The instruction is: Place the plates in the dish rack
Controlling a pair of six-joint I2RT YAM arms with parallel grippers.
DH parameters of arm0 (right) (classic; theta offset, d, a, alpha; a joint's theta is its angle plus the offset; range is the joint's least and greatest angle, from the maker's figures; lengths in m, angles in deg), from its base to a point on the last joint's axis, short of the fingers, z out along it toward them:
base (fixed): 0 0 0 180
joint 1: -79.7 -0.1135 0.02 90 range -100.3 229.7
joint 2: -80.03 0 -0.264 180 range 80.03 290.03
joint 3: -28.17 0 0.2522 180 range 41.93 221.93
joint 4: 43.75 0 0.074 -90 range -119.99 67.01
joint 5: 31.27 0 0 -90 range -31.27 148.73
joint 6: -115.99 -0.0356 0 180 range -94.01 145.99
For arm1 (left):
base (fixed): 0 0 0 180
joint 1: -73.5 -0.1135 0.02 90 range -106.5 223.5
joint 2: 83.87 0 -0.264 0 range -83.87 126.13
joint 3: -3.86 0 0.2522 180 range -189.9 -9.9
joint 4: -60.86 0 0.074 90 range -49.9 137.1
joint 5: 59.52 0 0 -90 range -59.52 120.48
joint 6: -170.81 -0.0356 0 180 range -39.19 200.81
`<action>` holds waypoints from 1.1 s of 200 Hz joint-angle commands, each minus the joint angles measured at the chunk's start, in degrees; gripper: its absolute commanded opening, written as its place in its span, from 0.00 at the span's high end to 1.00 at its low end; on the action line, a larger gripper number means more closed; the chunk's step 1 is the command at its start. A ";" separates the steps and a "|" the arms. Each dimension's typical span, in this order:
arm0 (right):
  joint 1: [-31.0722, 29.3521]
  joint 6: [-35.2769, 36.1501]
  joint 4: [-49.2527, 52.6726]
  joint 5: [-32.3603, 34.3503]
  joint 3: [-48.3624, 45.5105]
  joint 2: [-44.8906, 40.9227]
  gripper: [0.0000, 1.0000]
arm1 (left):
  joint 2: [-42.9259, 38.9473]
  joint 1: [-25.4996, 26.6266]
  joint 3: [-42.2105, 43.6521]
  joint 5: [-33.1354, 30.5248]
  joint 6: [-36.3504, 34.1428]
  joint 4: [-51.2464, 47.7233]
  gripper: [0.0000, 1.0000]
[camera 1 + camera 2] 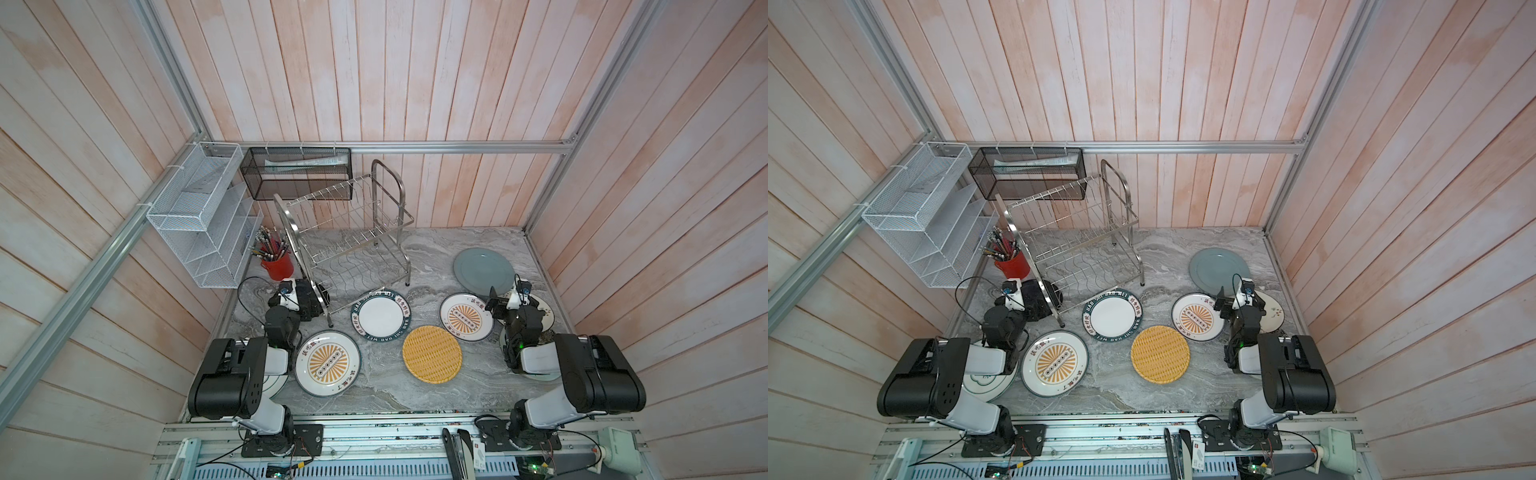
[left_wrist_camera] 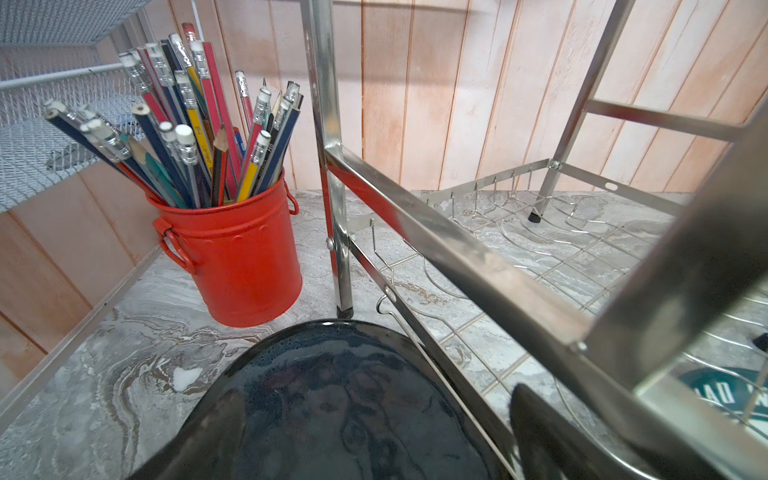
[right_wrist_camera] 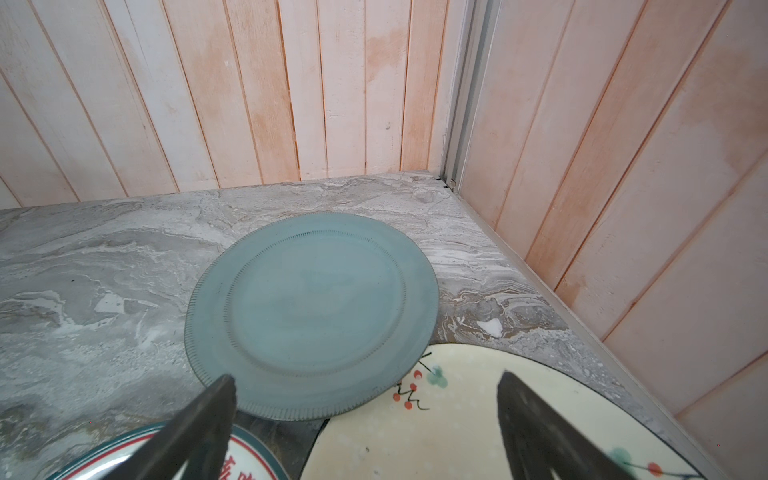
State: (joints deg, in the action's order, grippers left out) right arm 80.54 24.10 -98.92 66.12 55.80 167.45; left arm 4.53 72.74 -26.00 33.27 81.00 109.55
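Observation:
The steel dish rack (image 1: 353, 237) stands at the back left with nothing in it. Several plates lie flat: grey-blue (image 1: 484, 270), two orange sunburst ones (image 1: 465, 318) (image 1: 328, 363), a dark lettered-rim one (image 1: 381, 318) and a yellow woven one (image 1: 432, 353). The right arm partly hides a cream floral plate (image 3: 436, 436). My left gripper (image 2: 374, 419) hangs open over a glossy dark plate (image 2: 332, 395) beside the rack's front leg (image 2: 338, 249). My right gripper (image 3: 365, 399) is open above the spot where the grey-blue plate (image 3: 311, 307) overlaps the floral one.
A red bucket of pencils (image 1: 277, 266) stands left of the rack, close to my left gripper. On the walls hang a white mesh organiser (image 1: 199, 216) and a black mesh basket (image 1: 297, 174). More plates lie partly under both arms (image 1: 276, 384) (image 1: 544, 376).

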 commanded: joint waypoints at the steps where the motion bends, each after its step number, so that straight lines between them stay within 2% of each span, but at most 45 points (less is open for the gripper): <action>1: 0.21 -0.21 0.43 -0.55 0.18 -0.58 0.02 | -0.25 -0.48 -0.87 0.82 -0.28 -0.23 0.00; 28: 0.30 -0.17 0.47 -0.61 0.16 -0.59 0.02 | -0.33 -0.48 -0.87 0.77 -0.27 -0.23 0.00; 40: 0.31 -0.17 0.46 -0.64 0.16 -0.60 0.02 | -0.25 -0.55 -1.12 -2.21 0.97 -0.42 0.00; 65: 1.32 -0.74 0.21 -2.46 -0.01 -0.77 0.02 | -0.44 -0.70 -0.80 -2.41 1.11 0.00 0.00; 78: 1.18 -1.85 -1.62 0.41 -0.31 -2.33 0.02 | -2.96 2.53 -0.55 -11.77 0.40 -0.12 0.00; 91: 1.18 -3.84 8.73 5.19 1.38 -9.31 0.02 | -7.87 4.49 -4.17 -15.17 0.13 -11.90 0.00; 99: 1.19 -5.89 17.43 8.12 3.90 -13.41 0.02 | -10.46 4.62 -6.59 -16.40 2.44 -20.04 0.00; 122: 1.26 -19.58 28.66 17.86 8.16 -21.29 0.02 | -18.47 5.33 -8.78 -24.61 11.29 -33.63 0.00; 146: 1.88 -32.30 37.75 17.19 10.52 -25.79 0.02 | -26.12 5.28 -9.73 -25.02 18.51 -45.22 0.00; 154: 2.62 -36.42 37.35 15.06 9.90 -26.23 0.02 | -28.46 5.19 -10.95 -26.34 23.53 -51.84 0.00; 164: 3.75 -37.15 34.72 6.69 9.47 -26.27 0.02 | -30.86 4.85 -13.39 -27.37 31.70 -61.48 0.00; 178: 3.40 -33.48 32.85 -6.77 11.32 -24.71 0.02 | -33.73 3.43 -16.74 -25.00 42.44 -73.35 0.00; 187: 1.99 -31.30 34.49 -11.04 14.02 -23.00 0.02 | -35.48 1.52 -18.10 -20.59 48.01 -78.41 0.00; 200: -1.16 -27.33 36.71 -15.48 17.75 -20.11 0.04 | -38.33 -0.81 -17.55 -9.02 46.78 -77.31 0.00; 220: -7.05 -21.90 35.35 -21.64 20.91 -14.46 0.06 | -42.59 -0.92 -16.43 -0.35 44.30 -75.44 0.00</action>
State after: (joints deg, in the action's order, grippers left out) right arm 79.51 -4.20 -65.02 58.56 72.00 148.10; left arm -33.90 72.20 -42.52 18.25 120.69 40.92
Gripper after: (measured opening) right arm 0.946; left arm 0.999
